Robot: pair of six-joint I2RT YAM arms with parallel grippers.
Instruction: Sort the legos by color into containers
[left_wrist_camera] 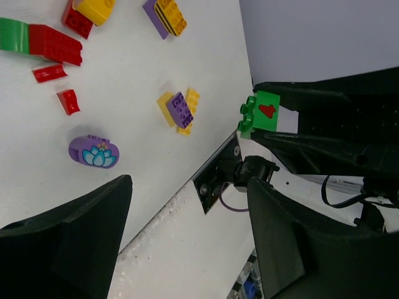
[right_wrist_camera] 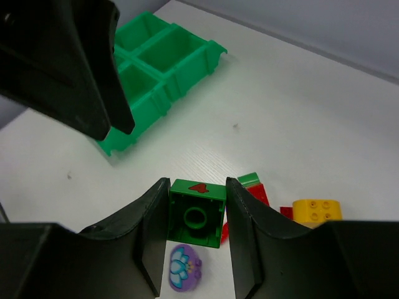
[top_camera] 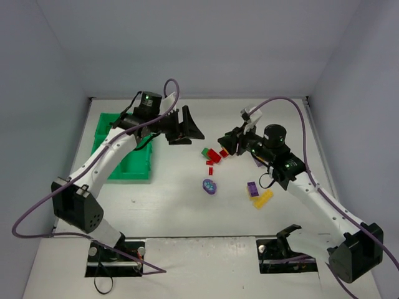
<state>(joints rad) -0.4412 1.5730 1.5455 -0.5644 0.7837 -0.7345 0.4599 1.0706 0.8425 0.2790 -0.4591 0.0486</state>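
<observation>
My right gripper (right_wrist_camera: 197, 215) is shut on a green lego (right_wrist_camera: 197, 213) with a red mark, held above the table; the left wrist view shows the same green lego (left_wrist_camera: 265, 112) between black fingers. Below it lie a purple oval piece (right_wrist_camera: 185, 268), a yellow brick (right_wrist_camera: 317, 212) and a red brick (right_wrist_camera: 259, 194). My left gripper (top_camera: 186, 129) hangs open and empty in mid-air, between the green containers (top_camera: 121, 152) and the pile, facing the right gripper (top_camera: 224, 142). More legos show: a purple-on-yellow stack (left_wrist_camera: 179, 111) and small red pieces (left_wrist_camera: 67, 101).
The four-compartment tray (right_wrist_camera: 162, 62) sits at the far left, with the left gripper's dark finger (right_wrist_camera: 68, 68) in front of it. Loose legos cluster mid-table (top_camera: 212, 159), with a yellow brick (top_camera: 263, 198) nearer the right arm. Walls enclose the table on three sides.
</observation>
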